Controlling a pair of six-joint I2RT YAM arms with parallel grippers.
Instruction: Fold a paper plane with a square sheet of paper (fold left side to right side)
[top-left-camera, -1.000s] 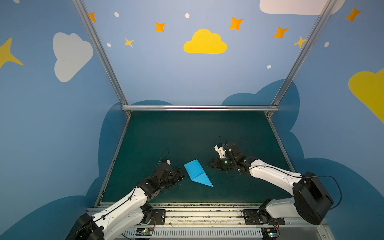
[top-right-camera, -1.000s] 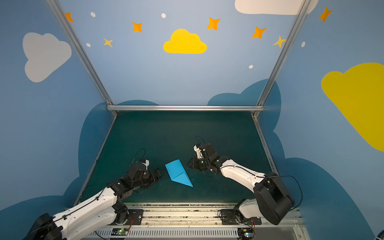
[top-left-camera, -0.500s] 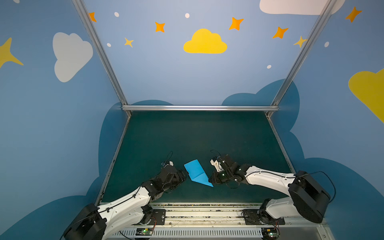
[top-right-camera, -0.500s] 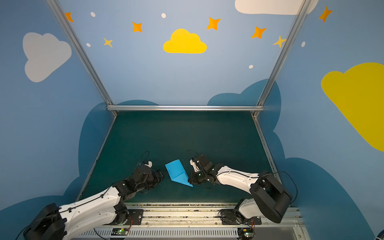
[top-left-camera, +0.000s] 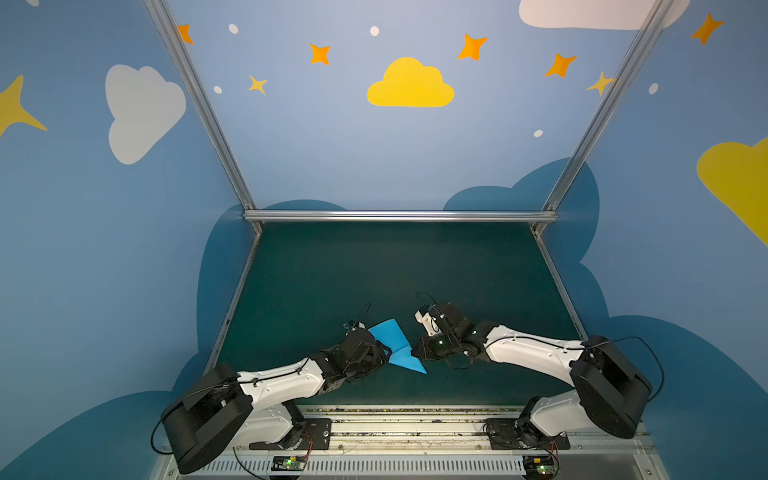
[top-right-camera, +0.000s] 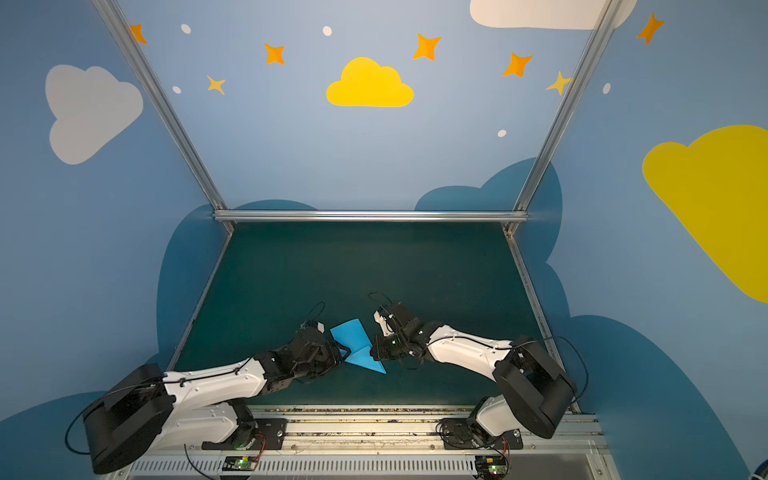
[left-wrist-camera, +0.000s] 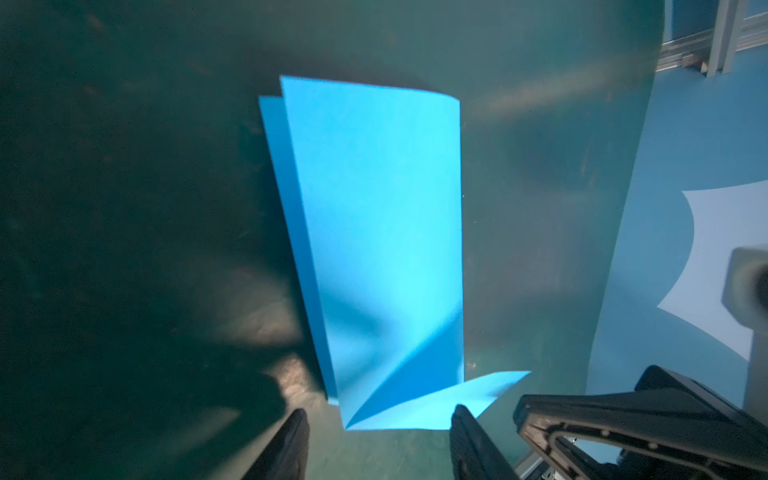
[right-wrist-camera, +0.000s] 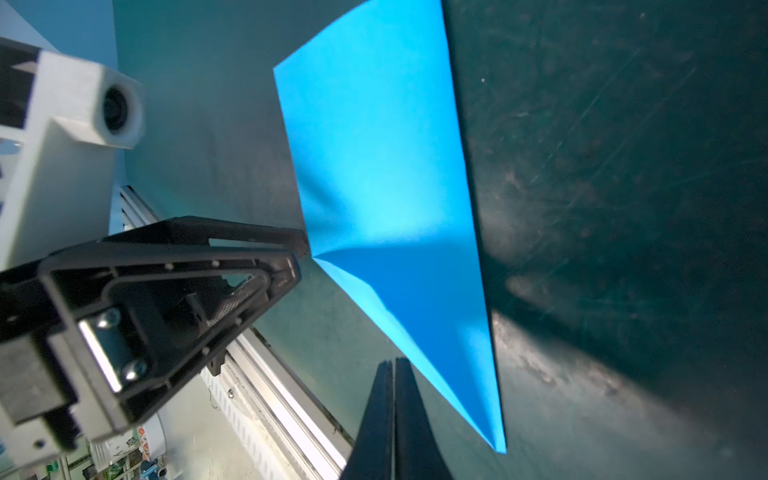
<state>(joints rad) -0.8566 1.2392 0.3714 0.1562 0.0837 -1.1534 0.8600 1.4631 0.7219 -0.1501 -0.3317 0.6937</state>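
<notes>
The square sheet of paper (top-left-camera: 392, 343) (top-right-camera: 355, 340) is bright sky-blue and folded into a slim pointed plane shape, lying flat near the mat's front middle. One flap (left-wrist-camera: 440, 403) lifts at its near corner. My left gripper (top-left-camera: 387, 354) (left-wrist-camera: 380, 436) is open at the paper's left edge, and the folded corner lies between its fingers (left-wrist-camera: 291, 444) without being pinched. My right gripper (top-left-camera: 415, 355) (right-wrist-camera: 392, 370) is shut with nothing in it, its tip right beside the long edge of the paper (right-wrist-camera: 386, 166) near the pointed nose (right-wrist-camera: 496, 436).
The dark green mat (top-left-camera: 374, 270) is bounded by an aluminium bar at the back (top-left-camera: 399, 215), side rails, and the arm-mount rail at the front (top-left-camera: 395, 422). Blue painted walls stand on three sides.
Both arms have closed in on the paper from either side. The left jaws narrowed but stay open around the corner. The right jaws shut, and that gripper came forward to the paper's edge.
</notes>
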